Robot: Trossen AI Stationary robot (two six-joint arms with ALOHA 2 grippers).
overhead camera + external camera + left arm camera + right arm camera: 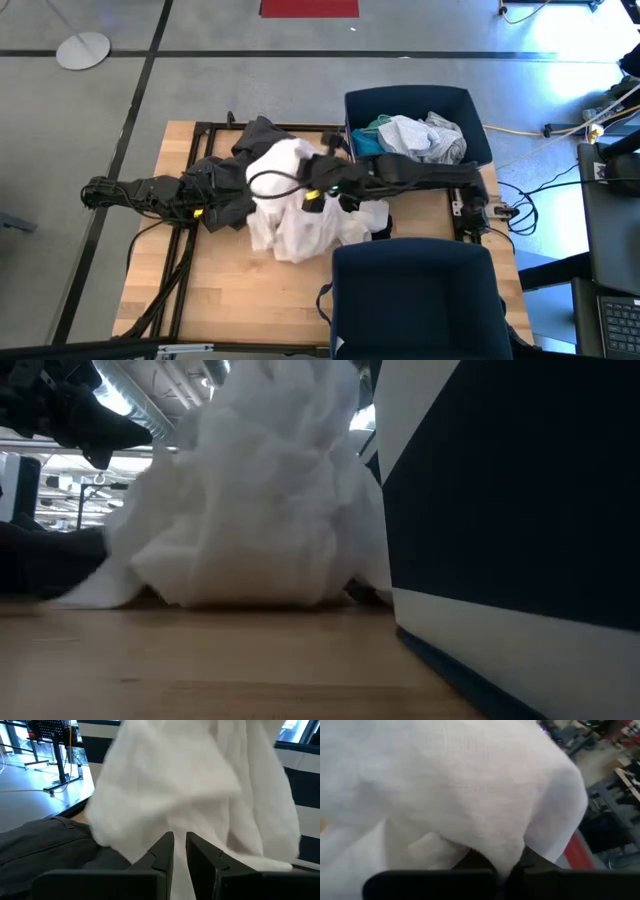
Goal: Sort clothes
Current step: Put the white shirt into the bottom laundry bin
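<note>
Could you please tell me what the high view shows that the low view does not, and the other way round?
Only the high view shows the far bin holding turquoise and pale garments, the dark grey garment, and the right arm reaching the white garment. Only the low view shows the white garment's folds resting on the table and the room's ceiling lights. Both show the white garment beside the near bin.

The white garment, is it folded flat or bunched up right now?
Bunched up. The white garment sits in a crumpled heap on the table, pinched by the right gripper.
</note>
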